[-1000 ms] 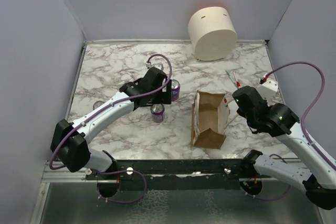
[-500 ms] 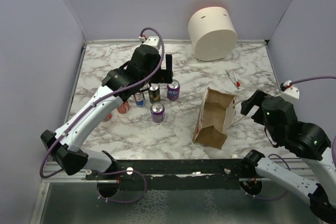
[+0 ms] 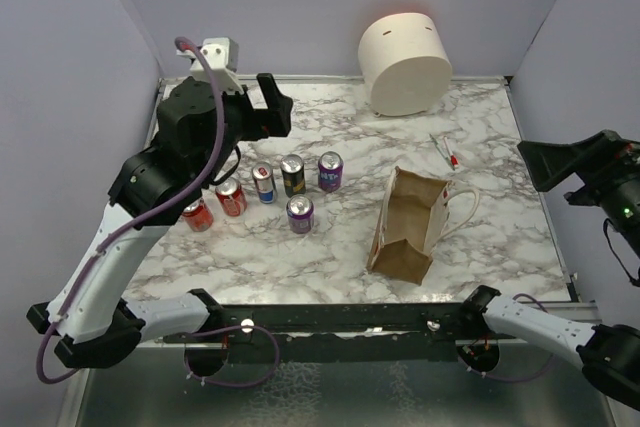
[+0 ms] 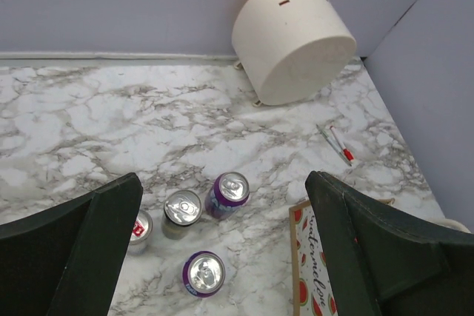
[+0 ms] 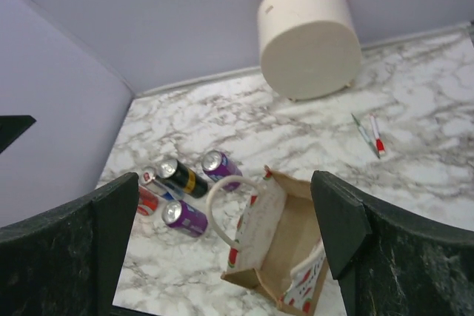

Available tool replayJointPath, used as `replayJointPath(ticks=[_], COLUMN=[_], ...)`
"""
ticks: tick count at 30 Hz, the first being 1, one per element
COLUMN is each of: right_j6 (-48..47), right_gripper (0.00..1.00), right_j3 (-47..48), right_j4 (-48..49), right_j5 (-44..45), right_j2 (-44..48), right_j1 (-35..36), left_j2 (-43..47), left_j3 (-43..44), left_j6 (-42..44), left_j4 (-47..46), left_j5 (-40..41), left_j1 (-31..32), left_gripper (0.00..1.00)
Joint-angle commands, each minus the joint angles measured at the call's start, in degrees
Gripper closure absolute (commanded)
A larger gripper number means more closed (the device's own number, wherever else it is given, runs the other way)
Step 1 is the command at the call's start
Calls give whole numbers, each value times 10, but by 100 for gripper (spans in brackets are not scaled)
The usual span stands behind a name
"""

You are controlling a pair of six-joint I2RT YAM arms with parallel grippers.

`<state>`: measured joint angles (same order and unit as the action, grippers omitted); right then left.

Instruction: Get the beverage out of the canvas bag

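Observation:
The canvas bag [image 3: 408, 225] stands open-topped right of centre, its white rope handle [image 3: 466, 209] hanging to the right. In the right wrist view the canvas bag [image 5: 296, 246] shows only bare brown fabric inside. Several beverage cans stand upright to its left, the nearest a purple can [image 3: 299, 213] with another purple can [image 3: 330, 171] behind it. My left gripper [image 3: 275, 107] hangs high over the back left, open and empty; the left wrist view shows the left gripper [image 4: 222, 183] above the cans. My right gripper [image 3: 548, 165] is raised at the right edge, open and empty, and the right gripper [image 5: 224, 179] looks down on the bag.
A large cream cylinder [image 3: 405, 62] lies at the back wall. Two pens [image 3: 443, 150] lie behind the bag. Red cans [image 3: 214, 206] stand at the left end of the can group. Grey walls close both sides, and a black rail [image 3: 330, 317] runs along the front edge.
My right gripper opened, let go of the bag's right handle and lifted away to the right. The left arm rose from the cans toward the back left. The bag shifted slightly right.

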<state>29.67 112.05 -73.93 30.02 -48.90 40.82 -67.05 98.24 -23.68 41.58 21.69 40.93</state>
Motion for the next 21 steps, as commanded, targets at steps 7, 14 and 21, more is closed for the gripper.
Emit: replayJointPath(ticks=[7, 14, 21], right_j6=[-3, -3, -4], right_gripper=[1, 1, 1], right_j3=[70, 67, 74], right_j4=[-34, -35, -46], right_j5=[-86, -44, 13], right_j2=[-63, -78, -92], right_j1=[1, 1, 1], left_j2=[57, 70, 62], left_j3=[19, 14, 22], left_j6=[39, 43, 67], left_j4=[6, 10, 11], left_j5=[75, 84, 91], left_j1=[-2, -1, -2], left_gripper=[1, 1, 1])
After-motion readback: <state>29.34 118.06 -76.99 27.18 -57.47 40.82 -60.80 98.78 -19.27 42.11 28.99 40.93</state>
